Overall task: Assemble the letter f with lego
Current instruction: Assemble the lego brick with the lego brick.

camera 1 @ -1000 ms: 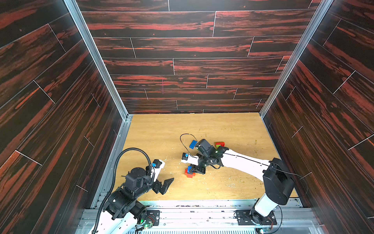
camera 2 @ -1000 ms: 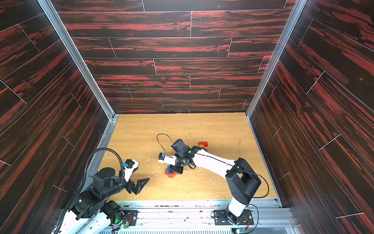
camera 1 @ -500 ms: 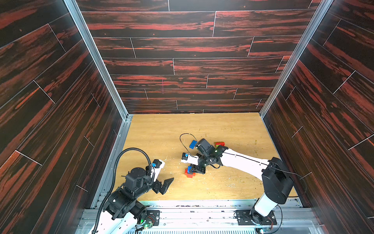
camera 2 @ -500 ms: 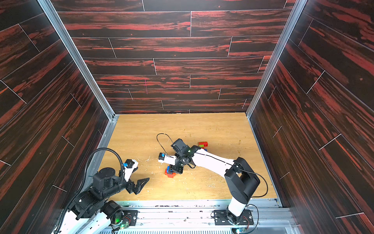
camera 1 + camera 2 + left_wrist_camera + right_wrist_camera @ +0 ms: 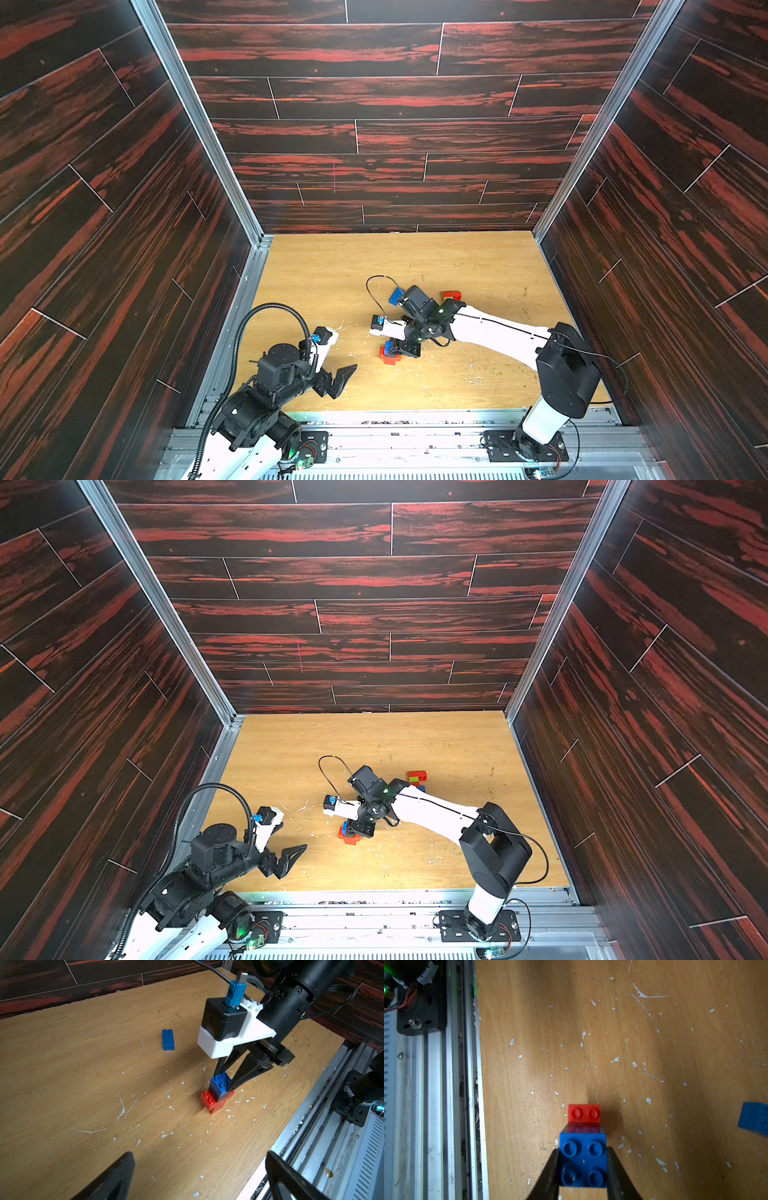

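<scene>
Over the last second almost nothing shifts on the table (image 5: 457, 266). The right arm (image 5: 494, 332) stays stretched to the same spot near the middle, and the left claw (image 5: 337, 379) still waits at the near edge, jaws wide apart and empty. The right claw (image 5: 583, 1150) remains clamped on the blue square (image 5: 220, 1082), which tops a short stack (image 5: 348, 835) with a black layer (image 5: 213, 1093) under it and a red brick (image 5: 209, 1101) at the base. That stillness suggests the square is being pressed home, not carried. If so, the f has only part of its stem. The oblong blue brick (image 5: 168, 1040) and the far cluster (image 5: 417, 777) of red, green and blue lie unused, well apart from the stack.
</scene>
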Controlling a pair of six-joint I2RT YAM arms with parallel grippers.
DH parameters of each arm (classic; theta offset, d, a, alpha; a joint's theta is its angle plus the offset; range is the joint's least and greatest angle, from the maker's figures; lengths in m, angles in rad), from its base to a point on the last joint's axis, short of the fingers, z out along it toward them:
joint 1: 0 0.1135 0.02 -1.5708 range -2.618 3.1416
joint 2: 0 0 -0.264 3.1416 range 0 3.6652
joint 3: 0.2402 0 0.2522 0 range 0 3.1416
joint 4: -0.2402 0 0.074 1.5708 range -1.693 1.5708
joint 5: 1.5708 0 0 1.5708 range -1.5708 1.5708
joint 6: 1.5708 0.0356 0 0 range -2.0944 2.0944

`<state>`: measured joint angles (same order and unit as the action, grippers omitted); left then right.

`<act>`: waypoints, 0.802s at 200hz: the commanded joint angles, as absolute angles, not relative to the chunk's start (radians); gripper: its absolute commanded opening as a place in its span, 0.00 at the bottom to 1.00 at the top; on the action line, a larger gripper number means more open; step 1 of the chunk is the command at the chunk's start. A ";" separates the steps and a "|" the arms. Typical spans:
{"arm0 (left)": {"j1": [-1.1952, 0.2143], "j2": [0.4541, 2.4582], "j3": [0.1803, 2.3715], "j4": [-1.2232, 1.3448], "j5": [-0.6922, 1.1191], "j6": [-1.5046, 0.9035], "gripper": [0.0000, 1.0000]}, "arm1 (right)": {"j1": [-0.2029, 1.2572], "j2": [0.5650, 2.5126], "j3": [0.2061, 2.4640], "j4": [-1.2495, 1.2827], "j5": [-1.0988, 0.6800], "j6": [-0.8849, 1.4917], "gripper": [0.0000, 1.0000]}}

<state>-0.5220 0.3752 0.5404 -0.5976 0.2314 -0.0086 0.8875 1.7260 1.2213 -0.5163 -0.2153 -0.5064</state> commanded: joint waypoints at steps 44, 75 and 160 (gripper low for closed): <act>-0.526 0.376 0.533 -0.587 0.226 -0.014 1.00 | 0.896 1.849 1.215 -0.669 -0.089 -0.526 0.19; -0.526 0.374 0.532 -0.589 0.225 -0.013 1.00 | 0.896 1.845 1.191 -0.651 -0.092 -0.522 0.19; -0.526 0.376 0.532 -0.588 0.225 -0.014 1.00 | 0.889 1.757 1.235 -0.612 -0.141 -0.515 0.32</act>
<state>-0.5220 0.3752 0.5404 -0.5976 0.2310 -0.0086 0.8928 1.7481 1.2575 -0.5323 -0.1925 -0.5129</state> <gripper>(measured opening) 0.999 0.332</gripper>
